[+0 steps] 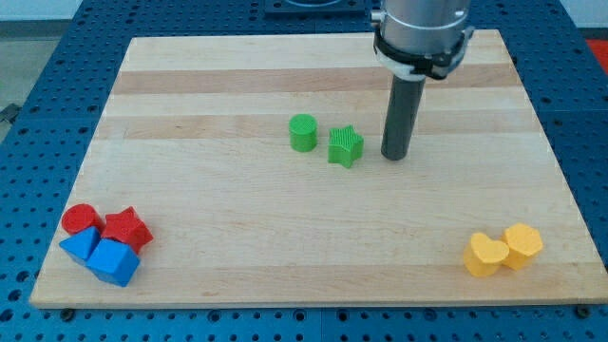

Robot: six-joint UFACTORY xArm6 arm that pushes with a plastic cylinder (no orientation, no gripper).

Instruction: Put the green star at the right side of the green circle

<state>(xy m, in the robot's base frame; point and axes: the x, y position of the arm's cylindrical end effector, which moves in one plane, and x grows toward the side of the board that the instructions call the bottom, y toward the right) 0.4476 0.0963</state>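
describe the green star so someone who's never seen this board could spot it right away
Start at the wooden board and look just above its middle, where two green blocks sit side by side. The green star is the one on the view's right, between the green circle and my tip. Its pointed, ridged outline sets it apart from the round circle.

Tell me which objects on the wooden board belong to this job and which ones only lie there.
Job:
green star block
green circle block
my tip, right of the star

Lying about:
red cylinder block
red star block
two blue blocks
two yellow blocks
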